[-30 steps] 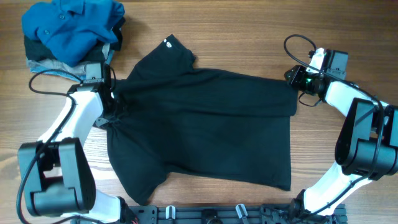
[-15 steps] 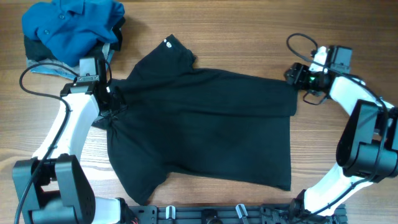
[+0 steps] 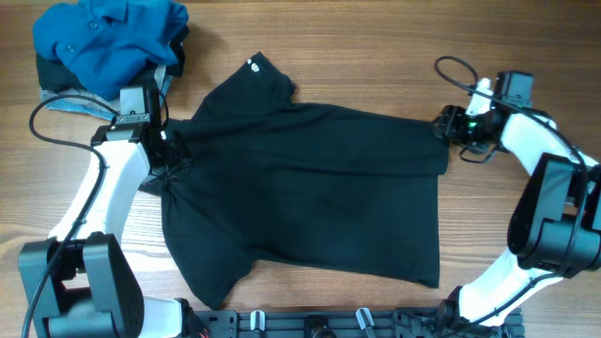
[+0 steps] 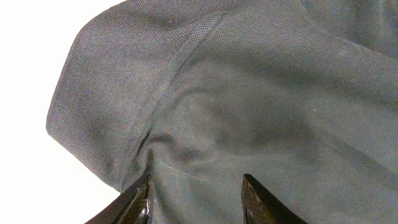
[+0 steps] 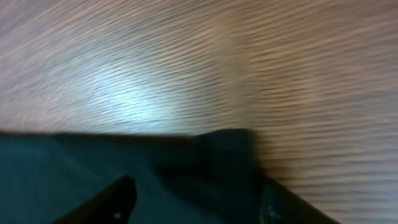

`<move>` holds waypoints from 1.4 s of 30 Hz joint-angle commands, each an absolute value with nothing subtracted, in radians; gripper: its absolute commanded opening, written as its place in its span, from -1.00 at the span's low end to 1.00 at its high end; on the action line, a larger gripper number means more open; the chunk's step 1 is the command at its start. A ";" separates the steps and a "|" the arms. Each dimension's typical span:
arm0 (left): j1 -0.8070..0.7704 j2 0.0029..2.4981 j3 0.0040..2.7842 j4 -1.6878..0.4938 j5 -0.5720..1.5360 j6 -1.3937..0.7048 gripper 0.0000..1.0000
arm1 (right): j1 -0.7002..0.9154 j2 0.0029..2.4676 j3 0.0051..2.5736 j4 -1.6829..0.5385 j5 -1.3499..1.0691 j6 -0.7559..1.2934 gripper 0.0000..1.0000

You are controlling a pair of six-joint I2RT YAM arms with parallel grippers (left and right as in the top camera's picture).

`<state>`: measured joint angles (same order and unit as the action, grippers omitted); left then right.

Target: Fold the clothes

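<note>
1 blurry T-shirt (image 5: 87, 165) cnr, right claw (image 5: 196, 186).

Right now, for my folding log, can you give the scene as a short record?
garment: black T-shirt, spread out on wooden table, not yet folded
left gripper: over a sleeve seam, jaws apart
right gripper: at a shirt corner, jaws apart, view blurred
aside: blue shirt, bunched, far-left corner

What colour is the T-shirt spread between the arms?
Plain black T-shirt; it shows best in the overhead view.
</note>
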<state>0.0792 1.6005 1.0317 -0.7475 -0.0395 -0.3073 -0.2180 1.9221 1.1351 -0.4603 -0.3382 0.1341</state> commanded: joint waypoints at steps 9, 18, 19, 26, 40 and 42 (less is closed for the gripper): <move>0.075 1.582 1.048 -0.735 -0.007 -0.291 -0.10 | -0.221 1.967 1.127 -0.312 -0.268 0.213 -0.91; 0.075 1.582 1.048 -0.675 0.115 -0.291 -0.05 | -0.295 1.961 1.389 -0.185 -0.367 0.209 -0.82; 0.075 1.582 1.048 -0.667 0.128 -0.291 -0.04 | -0.297 1.961 1.401 -0.182 -0.366 0.209 -0.53; 0.072 1.582 1.048 -0.648 0.191 -0.289 0.00 | -0.337 1.944 1.424 -0.271 -0.341 0.218 0.99; -0.049 1.584 1.048 -0.638 0.236 -0.212 0.01 | -0.413 1.876 1.295 -1.019 -0.175 0.344 -0.73; -0.048 1.584 1.048 -0.639 0.233 -0.212 0.01 | -0.413 1.876 1.211 -1.010 -0.175 0.350 -0.80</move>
<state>-0.0463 1.6005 1.0317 -0.6422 0.2310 -0.2363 -0.4187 1.8908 1.3346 -1.0008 -0.2535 0.2928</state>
